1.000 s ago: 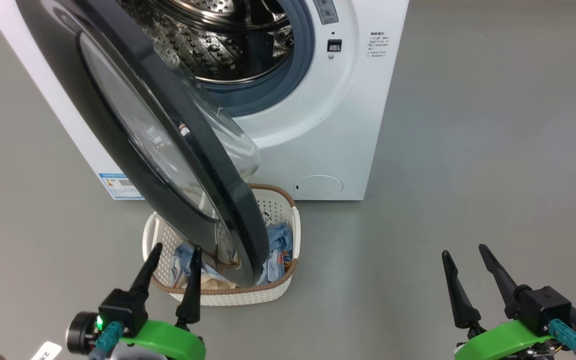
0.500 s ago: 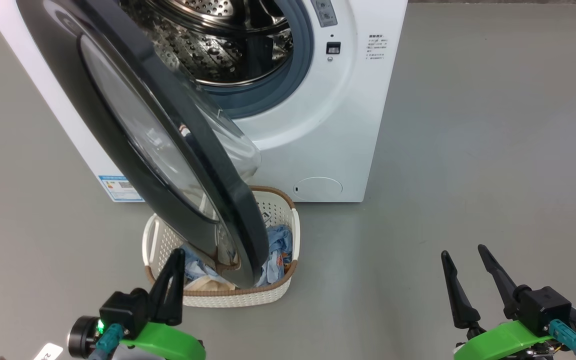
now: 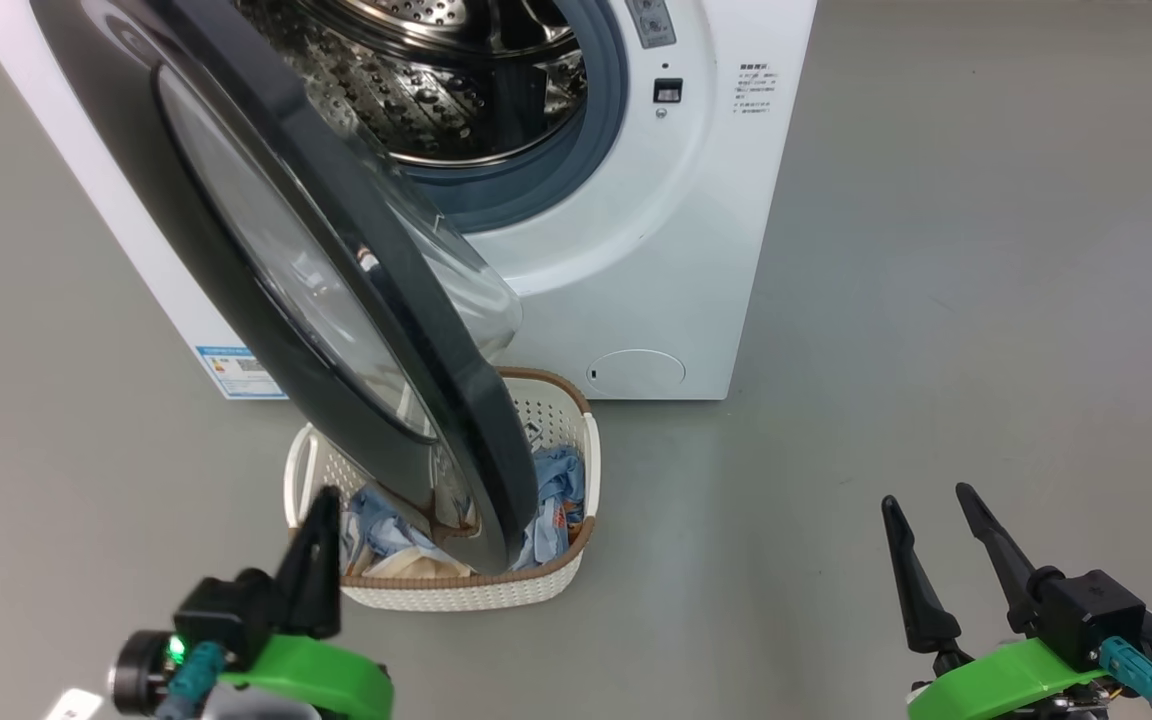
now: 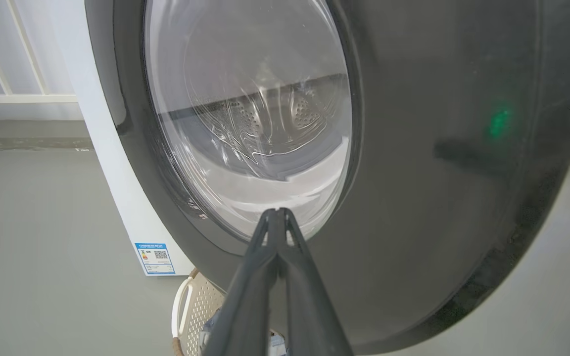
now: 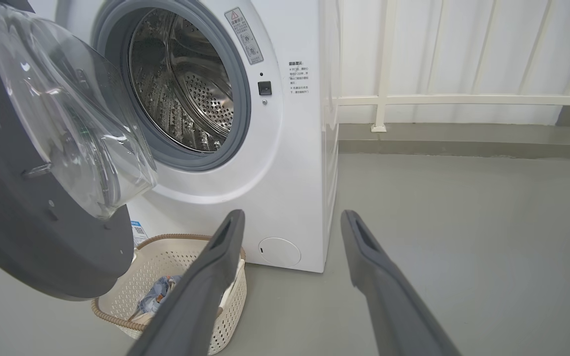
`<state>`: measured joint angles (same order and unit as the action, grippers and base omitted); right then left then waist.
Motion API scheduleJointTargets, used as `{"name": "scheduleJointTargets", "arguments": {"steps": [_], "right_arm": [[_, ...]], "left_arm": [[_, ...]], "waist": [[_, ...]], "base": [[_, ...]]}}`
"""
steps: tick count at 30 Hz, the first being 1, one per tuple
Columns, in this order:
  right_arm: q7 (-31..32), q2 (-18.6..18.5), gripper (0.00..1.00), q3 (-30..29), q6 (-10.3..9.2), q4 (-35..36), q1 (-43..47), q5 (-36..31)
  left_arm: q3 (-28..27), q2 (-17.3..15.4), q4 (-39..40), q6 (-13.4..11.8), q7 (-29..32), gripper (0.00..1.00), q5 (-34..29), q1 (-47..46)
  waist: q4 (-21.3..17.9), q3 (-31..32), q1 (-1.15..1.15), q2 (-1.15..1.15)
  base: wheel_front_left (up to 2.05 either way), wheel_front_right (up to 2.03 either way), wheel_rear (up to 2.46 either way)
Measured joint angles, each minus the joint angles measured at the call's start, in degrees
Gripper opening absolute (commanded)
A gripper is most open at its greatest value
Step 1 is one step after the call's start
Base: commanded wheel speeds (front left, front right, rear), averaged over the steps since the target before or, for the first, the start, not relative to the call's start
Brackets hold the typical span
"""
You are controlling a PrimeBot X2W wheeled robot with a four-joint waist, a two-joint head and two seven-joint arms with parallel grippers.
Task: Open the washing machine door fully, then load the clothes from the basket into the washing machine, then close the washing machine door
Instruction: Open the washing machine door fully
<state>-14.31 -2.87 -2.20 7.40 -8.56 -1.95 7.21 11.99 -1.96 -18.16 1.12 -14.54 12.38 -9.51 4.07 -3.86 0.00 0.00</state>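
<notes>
The door (image 3: pixel 366 300) is seen half open above the basket (image 3: pixel 536 590), the clothes (image 3: pixel 556 480) partly covered. The left gripper (image 3: pixel 324 500) is pressed together, empty, probably so the door can be pushed wider; the right gripper (image 3: pixel 926 497) is spread.

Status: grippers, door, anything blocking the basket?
Left gripper shut, empty, aimed at door outer face. Right gripper open, empty. Door part-open, hanging over basket, covering most clothes.

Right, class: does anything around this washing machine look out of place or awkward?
The washing machine door stands only part-open, its lower edge hanging over the basket and hiding part of the clothes inside. Nothing looks spilled or damaged.
</notes>
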Motion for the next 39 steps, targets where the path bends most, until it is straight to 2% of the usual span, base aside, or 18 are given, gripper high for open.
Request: {"name": "scheduleJointTargets", "arguments": {"steps": [7,12,16,21,26,33,39], "right_arm": [[0.0,0.0,1.00,0.0,0.00,0.7,0.8,0.0],[0.0,0.1,1.00,0.0,0.00,1.2,0.8,0.0],[0.0,0.1,1.00,0.0,0.00,1.5,0.8,0.0],[0.0,0.1,1.00,0.3,0.00,1.5,0.8,0.4],[0.0,0.1,1.00,0.8,0.00,1.4,0.8,0.6],[0.0,0.1,1.00,1.4,0.00,1.3,0.8,0.6],[0.0,0.1,1.00,1.5,0.00,1.1,0.9,0.8]], "left_arm": [[-4.7,0.0,6.6,-1.6,0.0,0.00,0.2,-3.1],[-7.4,0.0,17.9,-2.7,0.0,0.00,-2.8,-8.8],[-6.5,0.0,26.8,-3.0,-0.2,0.00,-4.8,-12.4],[0.8,0.1,33.1,-1.9,-0.3,0.00,-5.7,-15.4],[11.8,0.0,35.1,-0.9,1.7,0.00,-2.8,-16.2],[25.7,-0.2,33.6,-0.9,8.0,0.00,2.8,-16.5],[31.6,-0.3,28.8,-2.3,11.6,0.00,5.3,-14.6]], "waist": [[0.0,-0.3,0.00,0.00],[0.2,-0.9,0.00,0.00],[0.3,-1.1,0.00,0.00],[0.2,-0.8,0.00,0.00],[-0.3,-0.3,0.00,0.00],[-1.1,-0.2,0.00,0.00],[-1.3,-0.1,0.00,0.00]], "base": [[0.00,0.00,0.00],[0.00,0.00,0.00],[0.00,0.00,0.00],[0.00,0.00,0.00],[0.00,0.00,0.00],[0.00,0.00,0.00],[0.00,0.00,0.00]]}}
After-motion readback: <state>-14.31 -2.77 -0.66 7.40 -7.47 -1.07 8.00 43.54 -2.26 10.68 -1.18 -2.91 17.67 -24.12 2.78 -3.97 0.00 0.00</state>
